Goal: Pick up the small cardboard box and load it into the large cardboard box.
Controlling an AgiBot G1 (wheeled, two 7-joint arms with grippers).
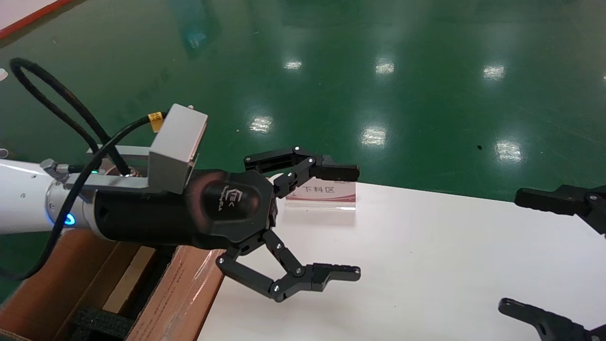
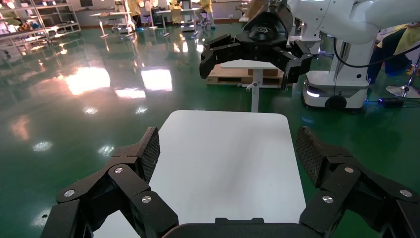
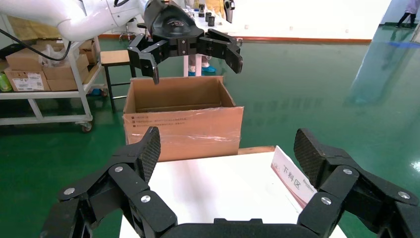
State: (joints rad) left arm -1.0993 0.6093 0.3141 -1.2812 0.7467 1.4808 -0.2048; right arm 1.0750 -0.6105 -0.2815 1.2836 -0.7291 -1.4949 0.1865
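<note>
The left claw (image 1: pixel 348 222) hangs above the far-left corner of the white desk (image 1: pixel 426 265), its two black, jointed fingers spread wide with nothing between them; the upper fingertip sits in front of the sign at about 2 o'clock from the claw's glossy black housing, the lower one at about 4 o'clock over bare desk; a grey box-shaped camera mount (image 1: pixel 177 147) rides on the wrist, and a looped black cable (image 1: pixel 57 104) runs back along the white arm. In the left wrist view the ribbed, rubbery pads (image 2: pixel 151 148) of this claw frame the smooth, rounded-cornered desk top.

The large cardboard box (image 1: pixel 180 289) stands off the desk's left edge, at 7 o'clock from the left claw; it is brown corrugated board, open at the top, with shiny clear tape over its rim flap and a rough black foam block (image 1: pixel 102 324) inside. The right wrist view shows the same carton (image 3: pixel 183 119) as a deep rectangular box with wrinkled tape across its front wall, beyond the far end of the desk and beneath the left claw.

The small cardboard box does not show in any view.

A small clear acrylic sign (image 1: pixel 322 194) with a red-edged card and Chinese characters stands upright near the desk's far edge.

The right claw (image 1: pixel 535 251) waits at the right margin, at 3 o'clock, fingers apart and empty, over the desk. The floor (image 1: pixel 378 71) is glossy green, mirroring ceiling lights.
</note>
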